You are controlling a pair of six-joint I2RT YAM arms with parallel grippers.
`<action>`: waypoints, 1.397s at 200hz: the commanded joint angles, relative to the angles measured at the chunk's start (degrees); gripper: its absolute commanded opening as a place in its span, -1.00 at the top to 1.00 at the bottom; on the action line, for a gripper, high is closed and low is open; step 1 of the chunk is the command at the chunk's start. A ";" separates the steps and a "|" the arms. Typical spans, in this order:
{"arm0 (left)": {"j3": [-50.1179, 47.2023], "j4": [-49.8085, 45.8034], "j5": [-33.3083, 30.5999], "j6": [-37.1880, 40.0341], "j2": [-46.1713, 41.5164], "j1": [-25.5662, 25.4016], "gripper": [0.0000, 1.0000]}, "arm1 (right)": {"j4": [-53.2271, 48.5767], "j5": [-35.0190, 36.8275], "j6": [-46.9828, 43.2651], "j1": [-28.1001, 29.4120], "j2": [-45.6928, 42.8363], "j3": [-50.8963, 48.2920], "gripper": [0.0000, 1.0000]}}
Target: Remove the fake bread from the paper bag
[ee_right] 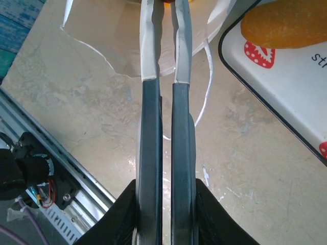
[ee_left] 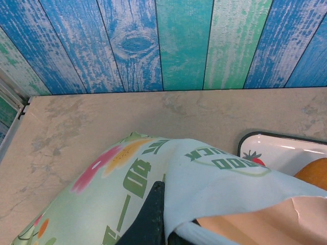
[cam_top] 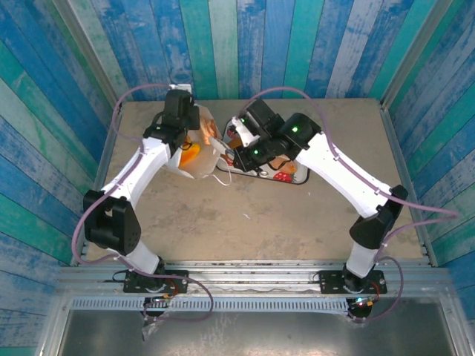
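Note:
The paper bag (cam_top: 199,159) stands upright at the table's back left, mouth up. Orange fake bread (cam_top: 189,156) shows inside it. My left gripper (cam_top: 186,130) is shut on the bag's upper edge; in the left wrist view the printed paper bag (ee_left: 153,168) drapes over one dark finger (ee_left: 152,217). My right gripper (cam_top: 225,148) is slightly open, its fingertips (ee_right: 148,30) at the bag's mouth (ee_right: 122,46), nothing seen held between them. Two golden rolls lie on the strawberry tray (ee_right: 286,92).
The white tray (cam_top: 294,178) sits right of the bag, partly under my right arm. A white cord handle (ee_right: 206,87) trails on the table between bag and tray. Blue-green plank walls stand close behind and to both sides.

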 commanded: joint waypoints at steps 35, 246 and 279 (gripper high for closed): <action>1.99 -2.33 0.07 -1.96 2.50 1.39 0.94 | 0.18 2.26 -0.45 0.40 -7.02 -3.96 0.98; -0.69 -2.95 -0.37 -0.66 -1.34 2.36 0.95 | -1.71 13.83 -3.43 -8.59 -10.11 -17.00 0.98; -0.70 -2.94 -0.15 -0.66 -1.24 2.32 0.94 | -3.74 17.25 -3.93 -8.92 -5.78 -14.81 0.98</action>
